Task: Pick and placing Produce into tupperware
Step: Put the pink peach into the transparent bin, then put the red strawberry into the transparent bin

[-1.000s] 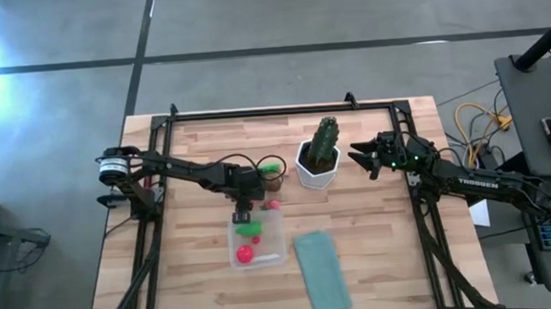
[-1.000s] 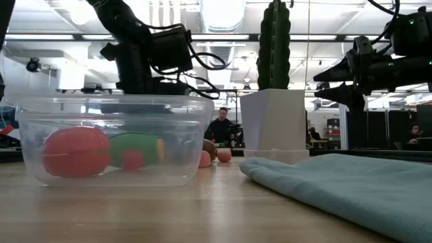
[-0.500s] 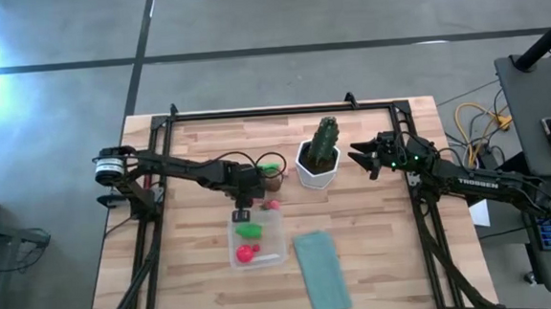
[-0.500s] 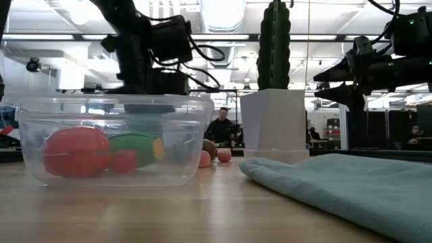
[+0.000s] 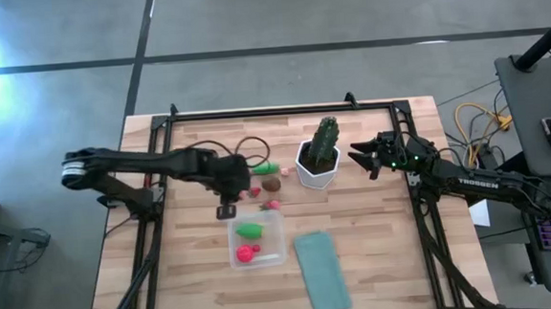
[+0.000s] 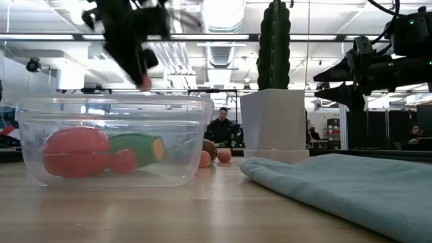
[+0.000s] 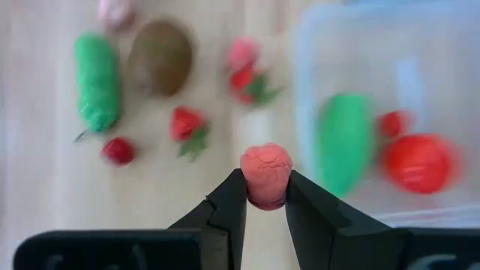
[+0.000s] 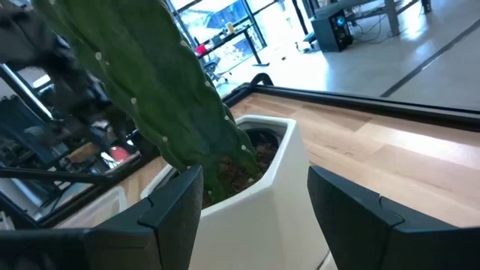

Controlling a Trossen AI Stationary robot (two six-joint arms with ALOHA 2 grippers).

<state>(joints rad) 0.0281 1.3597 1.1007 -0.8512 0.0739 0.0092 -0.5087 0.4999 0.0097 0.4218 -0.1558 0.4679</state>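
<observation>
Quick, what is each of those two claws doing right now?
Left gripper: shut on a small pink toy fruit, off the table beside the clear container.
Right gripper: open, empty, by the cactus pot.

The clear square tupperware (image 5: 258, 240) sits upright, holding a red round fruit (image 5: 245, 254), a green elongated piece (image 5: 249, 230) and a small red piece (image 6: 123, 161). Just beyond its far rim lie a brown round fruit (image 5: 272, 185), a green vegetable (image 5: 268, 167) and small strawberries (image 7: 187, 124). One pink piece (image 7: 265, 172) is pinched between jaws.
</observation>
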